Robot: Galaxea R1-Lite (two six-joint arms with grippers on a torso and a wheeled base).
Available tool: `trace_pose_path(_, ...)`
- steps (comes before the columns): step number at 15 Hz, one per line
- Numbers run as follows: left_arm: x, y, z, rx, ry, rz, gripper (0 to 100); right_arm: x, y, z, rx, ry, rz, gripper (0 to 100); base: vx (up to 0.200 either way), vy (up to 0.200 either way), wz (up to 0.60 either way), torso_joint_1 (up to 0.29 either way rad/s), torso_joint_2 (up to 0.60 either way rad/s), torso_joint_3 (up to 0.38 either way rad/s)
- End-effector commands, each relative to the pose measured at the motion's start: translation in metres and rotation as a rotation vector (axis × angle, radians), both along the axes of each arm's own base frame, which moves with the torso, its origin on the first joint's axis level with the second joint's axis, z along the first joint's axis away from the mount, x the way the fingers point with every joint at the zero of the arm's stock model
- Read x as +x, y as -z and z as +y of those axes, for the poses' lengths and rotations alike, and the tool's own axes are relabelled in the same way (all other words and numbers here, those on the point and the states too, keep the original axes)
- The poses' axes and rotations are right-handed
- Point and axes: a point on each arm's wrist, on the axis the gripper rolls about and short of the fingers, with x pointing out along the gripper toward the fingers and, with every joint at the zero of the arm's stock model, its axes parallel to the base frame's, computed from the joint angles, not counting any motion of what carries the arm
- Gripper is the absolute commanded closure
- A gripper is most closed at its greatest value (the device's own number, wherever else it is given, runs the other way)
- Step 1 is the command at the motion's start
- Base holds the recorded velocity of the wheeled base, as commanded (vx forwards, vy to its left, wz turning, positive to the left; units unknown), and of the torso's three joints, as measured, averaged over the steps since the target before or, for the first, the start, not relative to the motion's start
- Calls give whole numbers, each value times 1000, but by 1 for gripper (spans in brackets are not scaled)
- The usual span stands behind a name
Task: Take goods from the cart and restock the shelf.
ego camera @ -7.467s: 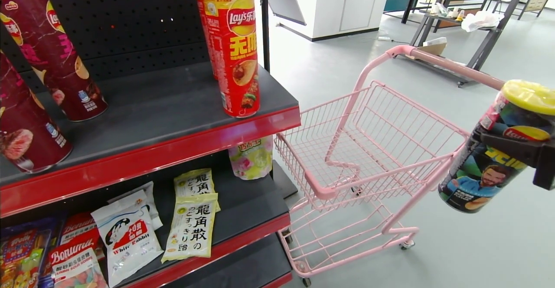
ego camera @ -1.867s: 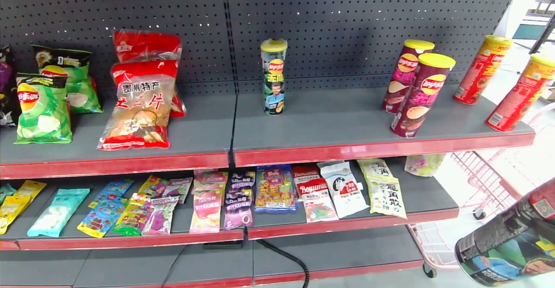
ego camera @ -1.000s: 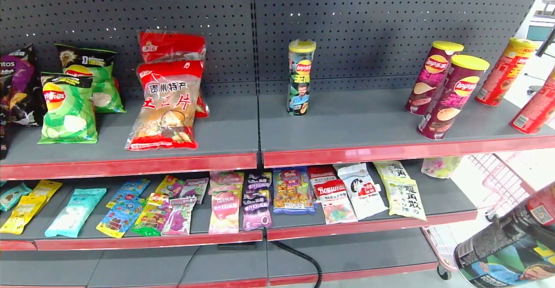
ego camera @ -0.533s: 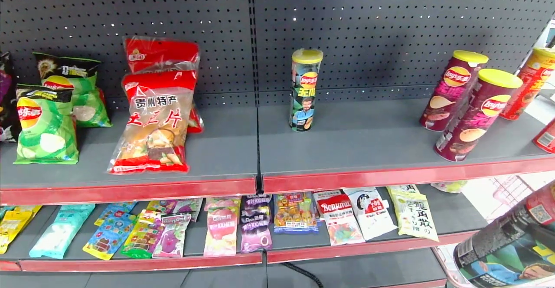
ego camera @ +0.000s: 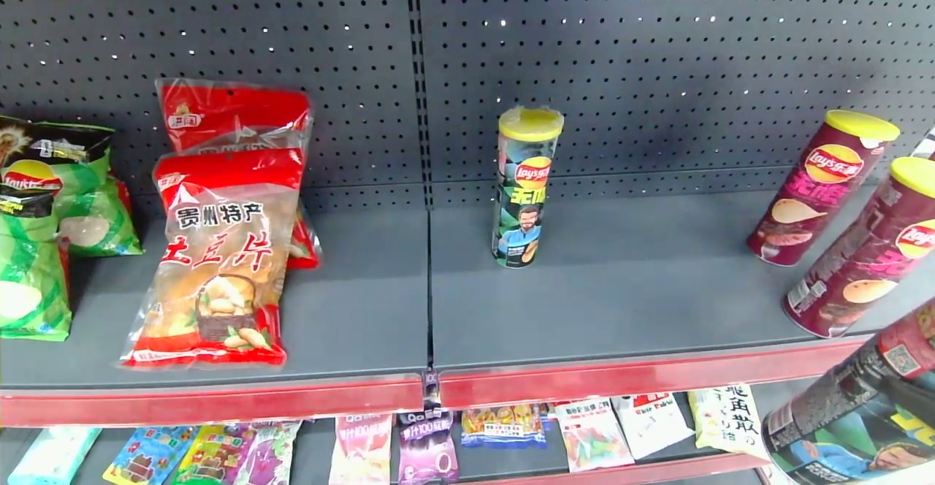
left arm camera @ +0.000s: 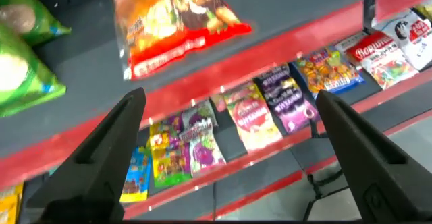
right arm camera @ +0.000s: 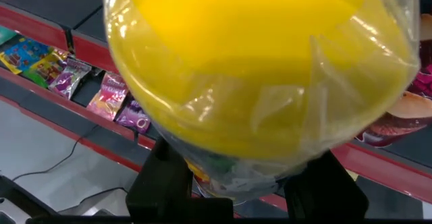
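Observation:
A dark green chip can with a yellow lid (right arm camera: 263,62) lies tilted in my right gripper (right arm camera: 243,190), which is shut on its body; black fingers (right arm camera: 162,183) flank it. In the head view this held can (ego camera: 855,419) sits at the lower right, below the front edge of the grey upper shelf (ego camera: 621,302). A matching can (ego camera: 526,189) stands upright at the shelf's middle, near the pegboard. My left gripper (left arm camera: 229,156) hangs open with nothing in it in front of the red shelf lip, over the candy row.
Two maroon chip cans (ego camera: 818,193) (ego camera: 862,258) stand at the shelf's right. Red snack bags (ego camera: 219,266) and green chip bags (ego camera: 36,251) fill the left. Bare shelf lies around the standing can. Candy packs (ego camera: 504,426) line the lower shelf.
The head camera has turned from the pink cart to the shelf and drawn closer, so the upper shelf looks larger. The held can stays at the lower right in the right gripper.

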Motion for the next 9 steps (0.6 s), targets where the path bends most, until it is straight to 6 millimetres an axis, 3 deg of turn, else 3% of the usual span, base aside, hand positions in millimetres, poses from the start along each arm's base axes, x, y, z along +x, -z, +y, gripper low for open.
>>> trace_pose_path(1, 1, 0, 0, 2, 2, 5, 0, 1, 1, 0, 0, -1, 5, 100, 0, 0, 0, 0, 0, 0)
trace_pose_path(9, 2, -1, -1, -1, 26, 11, 0, 2, 1, 0, -2, -1, 11, 100, 25, 0, 0, 0, 1, 1)
